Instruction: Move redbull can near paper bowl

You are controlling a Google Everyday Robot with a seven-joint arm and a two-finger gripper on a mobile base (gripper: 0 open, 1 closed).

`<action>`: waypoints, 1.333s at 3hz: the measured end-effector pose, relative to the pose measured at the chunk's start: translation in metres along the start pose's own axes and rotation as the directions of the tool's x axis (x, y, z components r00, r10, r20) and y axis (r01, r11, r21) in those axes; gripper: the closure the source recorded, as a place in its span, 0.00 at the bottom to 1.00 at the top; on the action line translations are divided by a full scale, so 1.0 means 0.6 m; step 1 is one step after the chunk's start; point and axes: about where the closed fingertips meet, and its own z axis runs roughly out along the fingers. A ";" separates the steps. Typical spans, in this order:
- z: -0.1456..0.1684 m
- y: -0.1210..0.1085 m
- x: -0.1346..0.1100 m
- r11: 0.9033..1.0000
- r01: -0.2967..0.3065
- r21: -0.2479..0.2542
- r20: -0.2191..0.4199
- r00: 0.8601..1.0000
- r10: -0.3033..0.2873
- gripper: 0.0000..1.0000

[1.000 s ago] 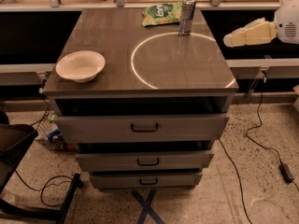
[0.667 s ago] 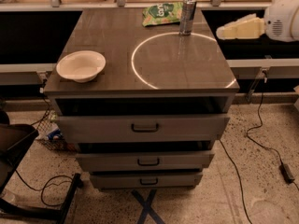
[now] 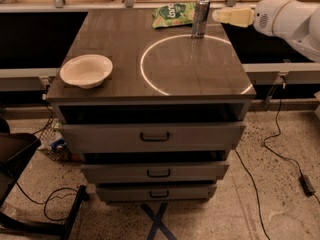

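Note:
The redbull can (image 3: 200,17) stands upright at the back of the brown cabinet top (image 3: 125,54), right of centre, on the far edge of a bright ring of light. The paper bowl (image 3: 86,70) sits near the front left corner of the top. My gripper (image 3: 225,16) reaches in from the right at the end of the white arm (image 3: 290,19), just right of the can and level with it, a small gap away.
A flat green snack bag (image 3: 172,14) lies at the back, just left of the can. Below the top are three drawers with handles (image 3: 154,137). Cables (image 3: 270,149) run over the floor at right; a dark chair base (image 3: 30,184) stands at left.
My arm and gripper have moved left and toward the can, from beyond the table's right edge to just beside it. The can, bowl and bag have not moved.

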 end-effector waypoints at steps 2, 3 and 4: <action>0.118 -0.029 0.009 0.999 -0.035 -0.005 0.021 0.999 0.035 0.00; 0.164 -0.030 0.019 1.000 -0.007 0.016 -0.019 1.000 0.007 0.00; 0.211 -0.023 0.026 1.000 -0.013 0.019 -0.017 1.000 0.013 0.00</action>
